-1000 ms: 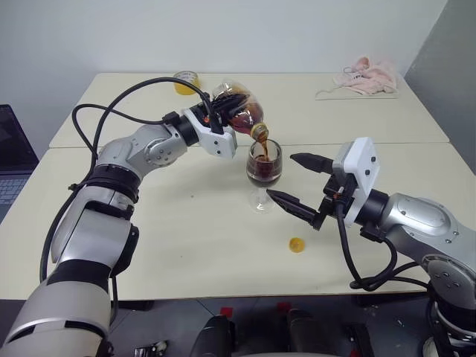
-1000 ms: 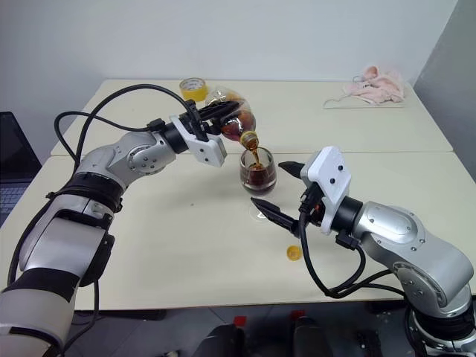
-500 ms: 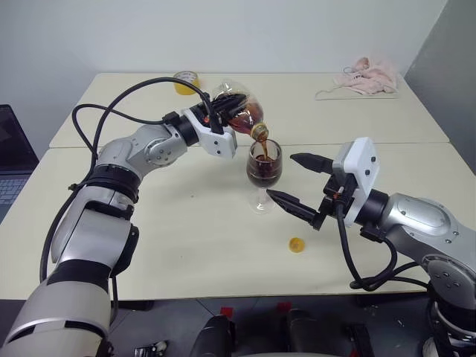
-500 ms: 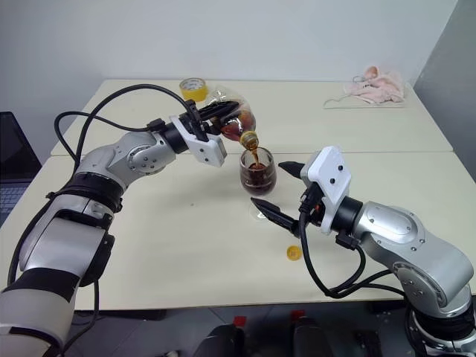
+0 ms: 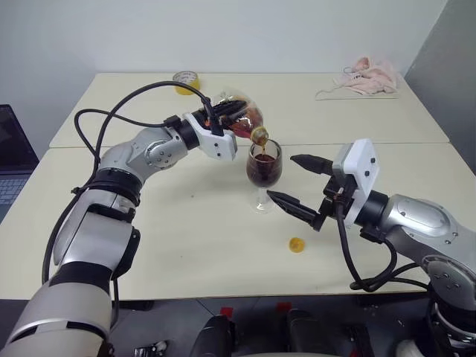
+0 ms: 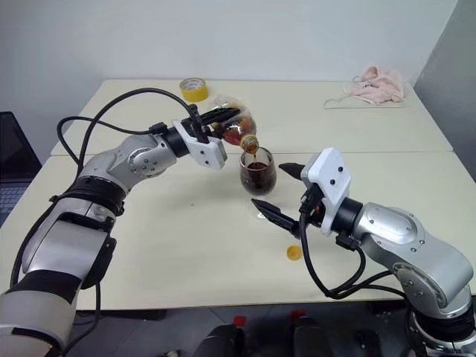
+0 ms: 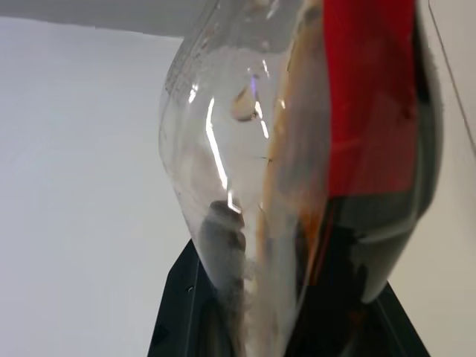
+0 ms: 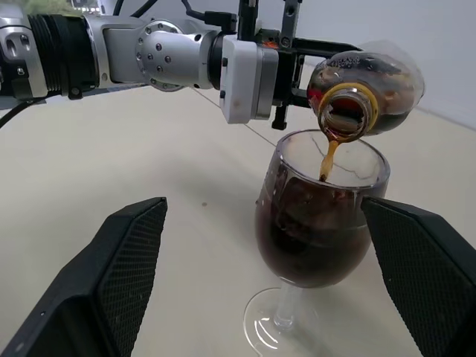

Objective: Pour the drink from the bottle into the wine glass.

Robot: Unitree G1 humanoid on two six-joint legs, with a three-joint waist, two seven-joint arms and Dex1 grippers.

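Right wrist view catches the pour mid-stream: a thin thread of the drink [image 8: 326, 158] falls from the open mouth of the bottle [image 8: 372, 78] into the wine glass [image 8: 321, 223], whose bowl looks roughly 2 thirds full. The left gripper [image 5: 223, 121] is clamped tight around the bottle's round body, holding it raised above the table [image 5: 149, 245] with its neck right over the glass rim. The bottle lies close to horizontal, long axis running from its base on the robot's left to its mouth on the right, the mouth dipped slightly downward. The glass stands upright on its foot near the table's middle. The right gripper [image 5: 296, 182] waits with its 2 fingers spread wide, flanking the glass without touching it. A small yellow cap [image 5: 297, 244] lies on the table nearby. Judging by the level, the pour is nearing its end; the next move likely calls for rolling the bottle back upright, gently, before the bowl overfills.
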